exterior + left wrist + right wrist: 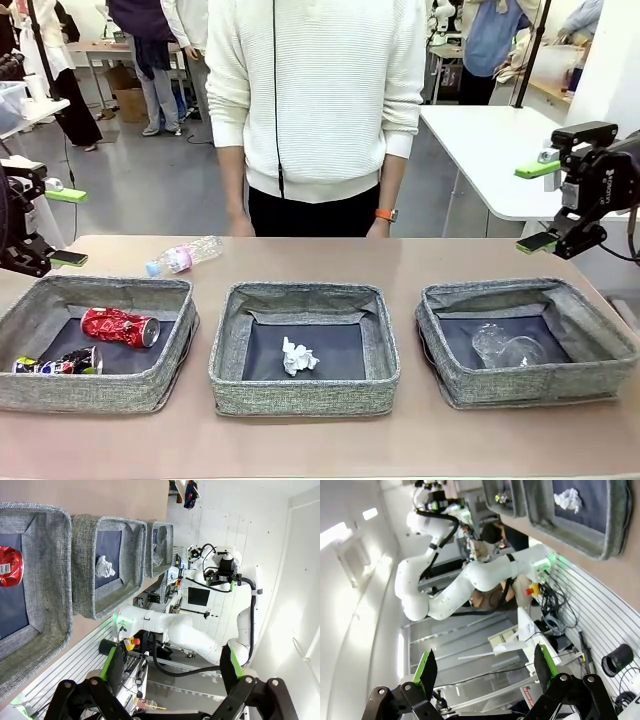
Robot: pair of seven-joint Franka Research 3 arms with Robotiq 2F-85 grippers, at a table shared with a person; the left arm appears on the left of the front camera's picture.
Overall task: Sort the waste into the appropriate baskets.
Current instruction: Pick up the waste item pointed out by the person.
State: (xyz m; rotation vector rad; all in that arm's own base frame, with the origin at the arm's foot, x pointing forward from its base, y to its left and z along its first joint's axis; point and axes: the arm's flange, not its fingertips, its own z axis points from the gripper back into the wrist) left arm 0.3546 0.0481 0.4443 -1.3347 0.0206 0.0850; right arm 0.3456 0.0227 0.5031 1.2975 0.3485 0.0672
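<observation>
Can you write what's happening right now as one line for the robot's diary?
left gripper: open, empty | right gripper: open, empty | clear bottle: on table, unsorted | paper ball: middle basket

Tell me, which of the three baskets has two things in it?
The left basket: it holds a crushed red can and a dark printed can. The middle and right baskets each hold one thing.

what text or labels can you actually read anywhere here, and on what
None reads clearly.
Crushed red can: white print, too small to read.
Dark printed can: coloured graphics, illegible.
Clear bottle: pink label, blurred.
Right pincer: white lettering on its black body, too small to read.
</observation>
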